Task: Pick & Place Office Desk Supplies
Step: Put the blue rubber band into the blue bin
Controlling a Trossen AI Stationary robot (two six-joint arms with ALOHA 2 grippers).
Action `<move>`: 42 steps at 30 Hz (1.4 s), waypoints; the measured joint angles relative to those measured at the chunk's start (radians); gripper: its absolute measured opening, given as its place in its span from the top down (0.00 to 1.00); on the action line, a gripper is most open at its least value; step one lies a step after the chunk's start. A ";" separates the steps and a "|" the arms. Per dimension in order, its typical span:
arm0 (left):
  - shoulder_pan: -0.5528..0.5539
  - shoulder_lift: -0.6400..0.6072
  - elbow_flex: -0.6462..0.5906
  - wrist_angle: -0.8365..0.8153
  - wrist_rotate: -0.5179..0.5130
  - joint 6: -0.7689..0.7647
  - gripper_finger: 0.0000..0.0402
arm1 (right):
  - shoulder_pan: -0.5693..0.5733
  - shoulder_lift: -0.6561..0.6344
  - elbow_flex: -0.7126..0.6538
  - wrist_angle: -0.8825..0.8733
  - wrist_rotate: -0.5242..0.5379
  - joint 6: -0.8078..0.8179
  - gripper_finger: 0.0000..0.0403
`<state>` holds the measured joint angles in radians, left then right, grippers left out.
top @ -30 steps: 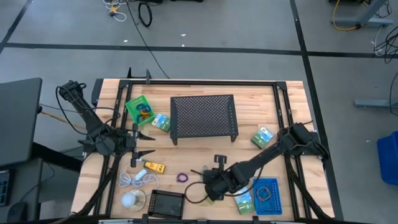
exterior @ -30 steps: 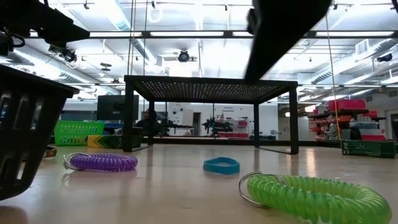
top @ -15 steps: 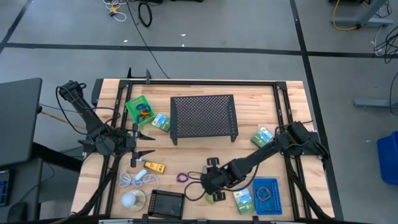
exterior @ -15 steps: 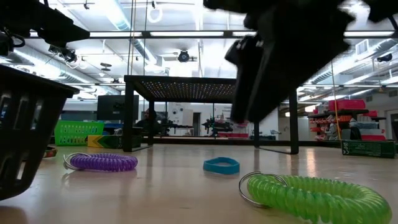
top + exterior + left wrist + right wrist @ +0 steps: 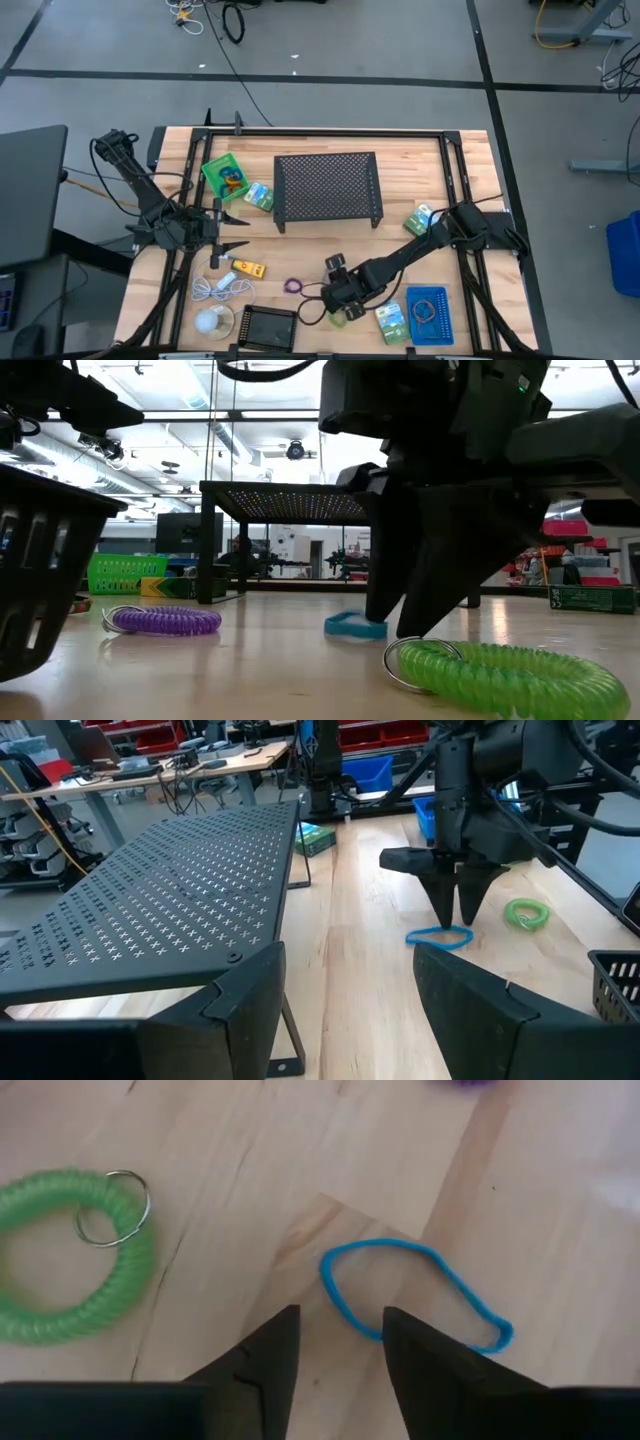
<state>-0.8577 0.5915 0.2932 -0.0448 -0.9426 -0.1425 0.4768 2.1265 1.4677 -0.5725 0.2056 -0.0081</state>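
Observation:
A thin blue loop [image 5: 412, 1294] lies flat on the wood, with a green coiled loop [image 5: 72, 1270] and its key ring beside it. My right gripper [image 5: 340, 1332] is open and points down over one end of the blue loop; one finger stands inside the loop and one outside. The low view shows its fingers [image 5: 400, 622] reaching table level between the blue loop [image 5: 348, 626] and the green coil [image 5: 505, 675]. A purple coil [image 5: 292, 286] lies a little to the left. My left gripper [image 5: 243, 230] waits open at the table's left. My right gripper stands astride the blue loop's end [image 5: 345, 1308], coming from above with fingers pointing down. The loop lies flat on the table. Whether either finger touches it, I cannot tell.
A black mesh riser [image 5: 328, 188] stands at the far middle. A green tray [image 5: 225, 175] and a packet [image 5: 258, 195] are far left, and a yellow block [image 5: 248, 267], a white cable [image 5: 222, 288] and a black tray [image 5: 268, 325] near left. A blue tray [image 5: 430, 312] and packets [image 5: 392, 322] are near right.
My right gripper has come almost straight down onto the end of the blue loop. The loops lie where they were.

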 joint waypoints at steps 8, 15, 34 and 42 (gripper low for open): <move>0.000 0.000 0.000 -0.001 0.000 -0.007 0.43 | -0.015 0.002 -0.001 0.020 0.006 -0.095 0.74; 0.000 0.000 0.000 -0.006 0.000 -0.011 0.43 | -0.032 0.012 0.000 0.040 -0.005 -0.137 0.77; 0.000 0.000 0.000 -0.013 0.000 -0.017 0.43 | -0.034 0.011 0.000 0.023 -0.095 -0.020 0.99; 0.000 0.000 0.000 -0.013 0.000 -0.019 0.43 | 0.000 -0.030 -0.005 -0.020 -0.044 0.104 1.00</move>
<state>-0.8581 0.5915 0.2932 -0.0576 -0.9427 -0.1612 0.4769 2.0970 1.4628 -0.5924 0.1611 0.0960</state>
